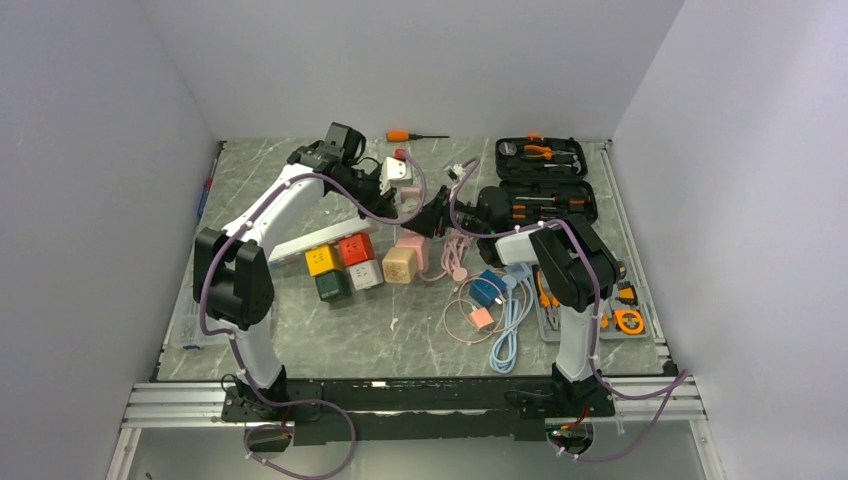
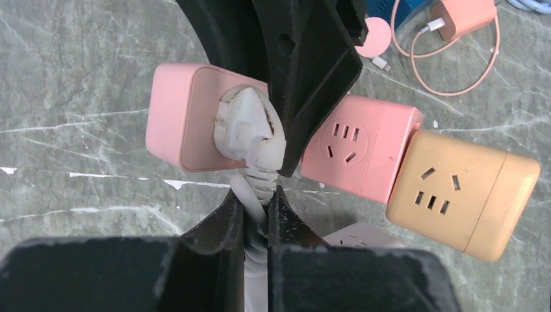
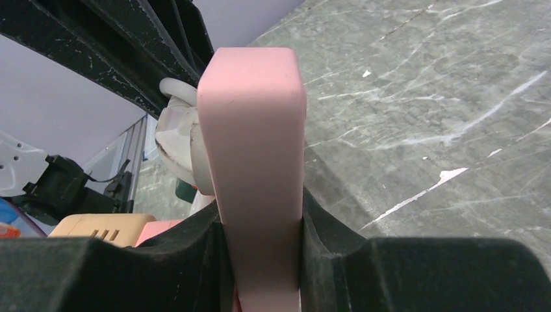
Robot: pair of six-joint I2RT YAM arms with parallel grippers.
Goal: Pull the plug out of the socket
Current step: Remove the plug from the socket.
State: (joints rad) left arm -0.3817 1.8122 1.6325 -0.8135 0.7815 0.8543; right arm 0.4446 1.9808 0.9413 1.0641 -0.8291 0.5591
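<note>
The socket (image 2: 185, 117) is a pink cube held well above the table, with the white plug (image 2: 250, 130) seated in its face. My left gripper (image 2: 258, 201) is shut on the plug's ribbed cord sleeve just below the plug body. In the right wrist view the socket (image 3: 256, 143) stands edge-on between the fingers of my right gripper (image 3: 260, 221), and both pads press its sides. The plug (image 3: 179, 140) shows on its left face. From the top camera, the left gripper (image 1: 398, 203) and right gripper (image 1: 432, 216) meet at the table's middle.
A second pink cube (image 2: 360, 153) and a tan socket cube (image 2: 461, 192) lie right beside the held one. A pink charger (image 2: 464, 16) with its cable lies beyond. Coloured cubes (image 1: 340, 265), a blue cable (image 1: 510, 320), an open tool case (image 1: 540, 160) and a screwdriver (image 1: 415, 135) surround the spot.
</note>
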